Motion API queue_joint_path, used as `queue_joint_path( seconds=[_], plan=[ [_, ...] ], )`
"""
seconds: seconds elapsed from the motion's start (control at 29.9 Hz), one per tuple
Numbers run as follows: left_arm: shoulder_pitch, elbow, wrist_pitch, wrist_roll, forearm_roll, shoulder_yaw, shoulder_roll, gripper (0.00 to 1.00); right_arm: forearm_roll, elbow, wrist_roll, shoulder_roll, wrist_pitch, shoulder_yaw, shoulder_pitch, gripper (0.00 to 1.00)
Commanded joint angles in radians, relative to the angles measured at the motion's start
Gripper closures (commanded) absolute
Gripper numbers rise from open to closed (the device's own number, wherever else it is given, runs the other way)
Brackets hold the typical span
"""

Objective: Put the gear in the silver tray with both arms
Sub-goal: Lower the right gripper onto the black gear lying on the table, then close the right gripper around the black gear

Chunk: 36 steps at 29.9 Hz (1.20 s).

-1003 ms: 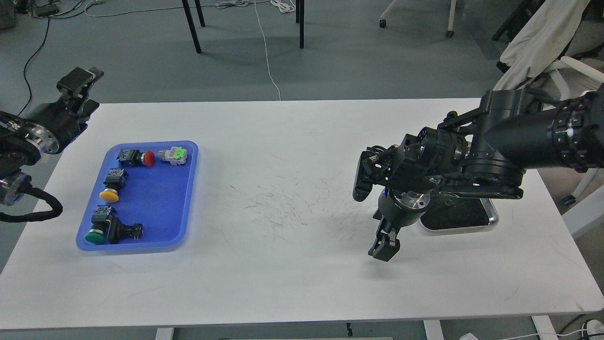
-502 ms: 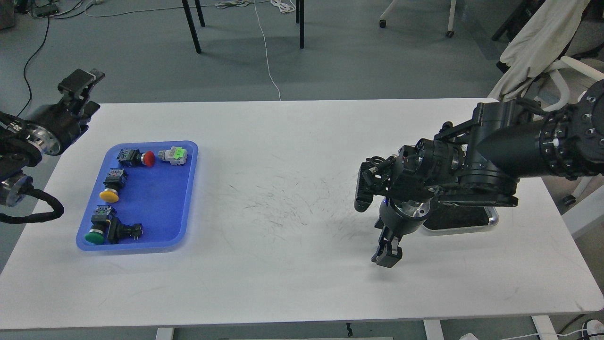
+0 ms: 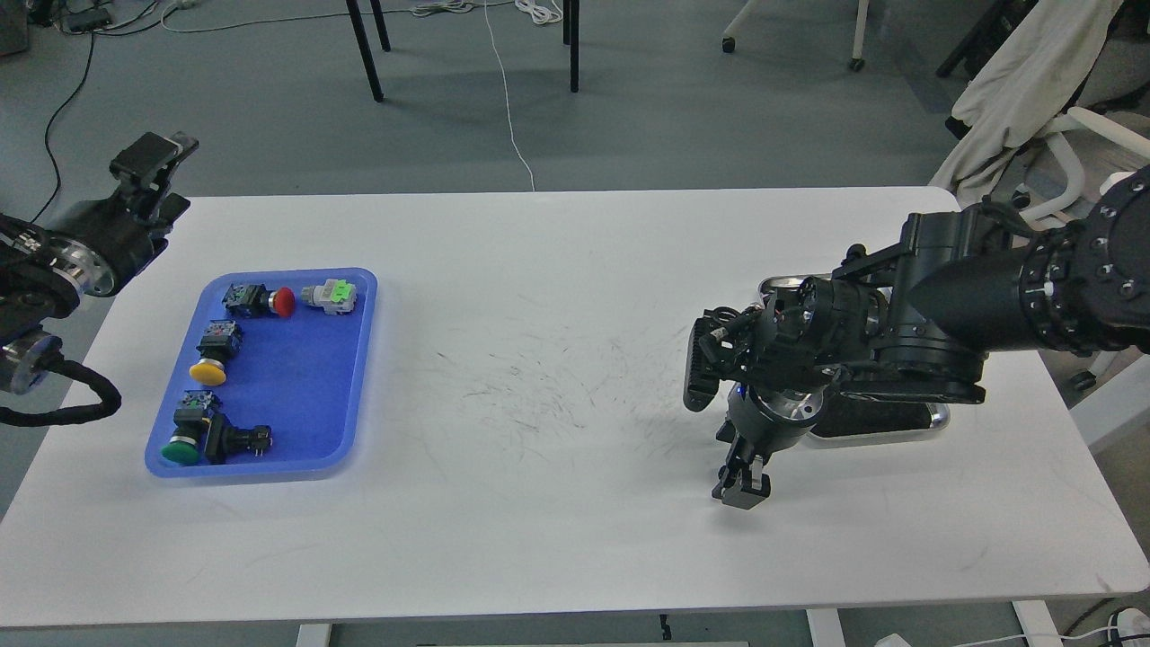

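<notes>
Steel silver tray (image 3: 934,419) sat on the white table (image 3: 557,270) near its right side, mostly hidden under the right arm (image 3: 898,332). Right gripper (image 3: 742,483) pointed down just above the tabletop, left of the tray; fingers looked closed with nothing between them. Left gripper (image 3: 151,160) hung past the table's far-left corner, raised; open or closed could not be told. Blue tray (image 3: 359,359) at left held 5 push-button switches, with red (image 3: 284,302), yellow (image 3: 207,371) and green (image 3: 181,451) caps among them.
</notes>
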Motion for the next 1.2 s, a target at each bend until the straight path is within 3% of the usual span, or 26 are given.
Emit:
queue_joint_path(
  seconds=[0.0, 1.17],
  plan=[
    [0.000, 0.001, 0.000, 0.000, 0.000, 0.000, -0.001, 0.08, 0.000, -0.001, 0.000, 0.001, -0.003, 0.001, -0.001, 0.32],
    [0.002, 0.028, -0.002, 0.000, 0.000, 0.000, -0.015, 0.08, 0.014, 0.024, 0.000, 0.000, -0.009, 0.003, 0.012, 0.49]
  ],
)
